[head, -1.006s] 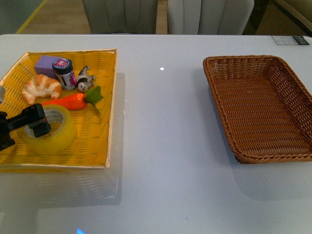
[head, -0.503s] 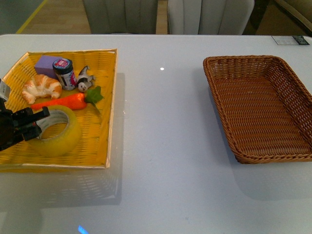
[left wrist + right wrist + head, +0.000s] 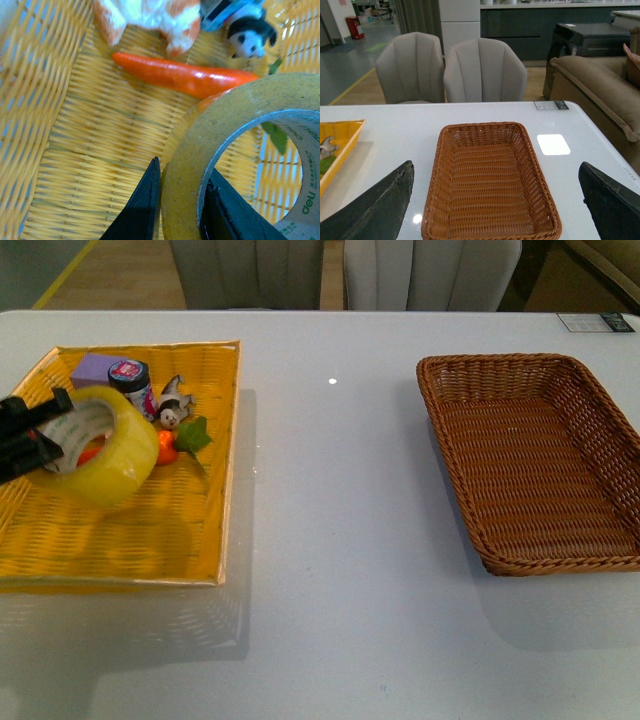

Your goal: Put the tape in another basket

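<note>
My left gripper [image 3: 38,435] is shut on the wall of the yellow tape roll [image 3: 103,445] and holds it tilted, lifted above the bright yellow flat basket [image 3: 190,540] at the left. In the left wrist view one finger is outside the tape [image 3: 200,145] and one inside its white core with green print. The dark brown wicker basket [image 3: 455,455] stands empty at the right; it also shows in the right wrist view [image 3: 432,200]. My right gripper [image 3: 495,210] is open, its fingers wide apart above the brown basket's near end; it is out of the front view.
In the yellow basket lie a carrot [image 3: 180,77], a croissant [image 3: 145,17], a panda toy [image 3: 172,405], a small jar [image 3: 130,385] and a purple block [image 3: 95,368]. Two grey chairs [image 3: 450,67] stand behind the white table [image 3: 340,540]. A card [image 3: 595,322] lies at the far right corner.
My left gripper has lifted the tape off the yellow basket's floor and tilted it up. It now hides the croissant and most of the carrot in the front view.
</note>
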Robot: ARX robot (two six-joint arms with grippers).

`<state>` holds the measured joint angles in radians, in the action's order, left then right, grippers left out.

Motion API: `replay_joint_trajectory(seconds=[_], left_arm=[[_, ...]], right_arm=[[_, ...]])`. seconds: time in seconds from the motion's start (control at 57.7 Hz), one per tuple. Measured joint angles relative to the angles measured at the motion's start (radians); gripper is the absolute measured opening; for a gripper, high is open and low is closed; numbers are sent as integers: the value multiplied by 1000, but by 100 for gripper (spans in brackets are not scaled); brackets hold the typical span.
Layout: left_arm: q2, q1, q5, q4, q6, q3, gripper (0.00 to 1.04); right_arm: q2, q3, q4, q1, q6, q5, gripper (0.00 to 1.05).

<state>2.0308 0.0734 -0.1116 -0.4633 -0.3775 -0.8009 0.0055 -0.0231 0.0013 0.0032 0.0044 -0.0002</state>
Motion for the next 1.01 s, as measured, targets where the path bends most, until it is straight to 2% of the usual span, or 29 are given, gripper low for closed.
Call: replay_joint_trajectory(seconds=[0.104, 0.225, 0.486, 0.763, 0.867, 1.006], left_arm=[[-92, -21, 2, 35, -15, 2, 16], [-181, -93, 9, 92, -47, -29, 16], [-240, -325, 60, 190, -85, -189, 16], [-241, -555, 66, 259, -116, -279, 16], [-241, -609, 68, 269, -121, -289, 16], [-239, -629, 71, 282, -131, -291, 16]], right_arm=[[0, 0, 0, 0, 0, 0, 96], [0, 0, 0, 0, 0, 0, 96], [0, 0, 0, 0, 0, 0, 96], [0, 0, 0, 0, 0, 0, 96], [0, 0, 0, 0, 0, 0, 96], [0, 0, 0, 0, 0, 0, 96]])
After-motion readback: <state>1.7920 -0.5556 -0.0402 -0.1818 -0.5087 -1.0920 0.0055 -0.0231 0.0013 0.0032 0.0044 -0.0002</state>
